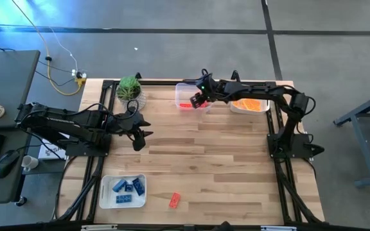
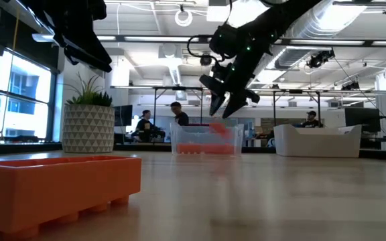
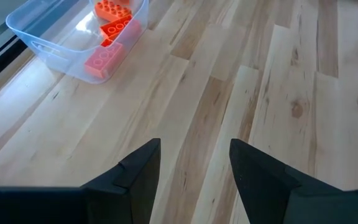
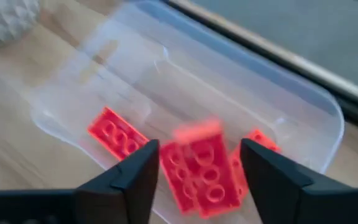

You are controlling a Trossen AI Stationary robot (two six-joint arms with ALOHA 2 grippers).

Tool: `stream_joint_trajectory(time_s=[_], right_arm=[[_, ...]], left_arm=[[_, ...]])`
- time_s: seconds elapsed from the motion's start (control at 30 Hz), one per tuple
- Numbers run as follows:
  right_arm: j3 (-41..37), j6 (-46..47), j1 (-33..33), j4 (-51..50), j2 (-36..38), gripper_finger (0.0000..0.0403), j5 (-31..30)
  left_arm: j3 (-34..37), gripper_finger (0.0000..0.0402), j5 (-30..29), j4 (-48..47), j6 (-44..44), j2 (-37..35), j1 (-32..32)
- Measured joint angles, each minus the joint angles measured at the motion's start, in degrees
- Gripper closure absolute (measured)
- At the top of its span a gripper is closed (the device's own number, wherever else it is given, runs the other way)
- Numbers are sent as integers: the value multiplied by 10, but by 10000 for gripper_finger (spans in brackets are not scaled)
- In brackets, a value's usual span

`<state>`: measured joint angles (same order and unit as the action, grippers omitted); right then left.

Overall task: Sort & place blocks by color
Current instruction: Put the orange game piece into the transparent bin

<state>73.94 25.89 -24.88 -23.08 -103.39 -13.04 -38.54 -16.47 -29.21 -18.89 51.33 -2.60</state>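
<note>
High view: right pincer [image 1: 200, 99] hovered over the red tray [image 1: 184, 92], beside the plant [image 1: 130, 88]. Left pincer [image 1: 139, 135] waited over bare desk [image 1: 223, 160], well short of that tray. One red block [image 1: 175, 201] lay far from the red tray, near the blue tray [image 1: 108, 200].

Low view: showed that same block large in front; rigid, studded plastic.

Left wrist view: fingers spread, empty.

Right wrist view: fingers apart, nothing gripped; a blurred red brick [image 4: 199, 163] seemed to be dropping among others in the tray. Judged light, stiff, slick; best pinched across the long flat sides, mid-length.
</note>
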Motion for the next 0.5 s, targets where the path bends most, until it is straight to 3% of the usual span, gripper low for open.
stream_joint_trajectory(time_s=[0.2, 0.5], right_arm=[[37, -2, 0, -10, 0, 146, 23], [133, -18, 18, -67, 1, 140, 6]], left_arm=[[0, 222, -16, 0, -12, 0, 0], [0, 200, -18, -2, -15, 0, 0]])
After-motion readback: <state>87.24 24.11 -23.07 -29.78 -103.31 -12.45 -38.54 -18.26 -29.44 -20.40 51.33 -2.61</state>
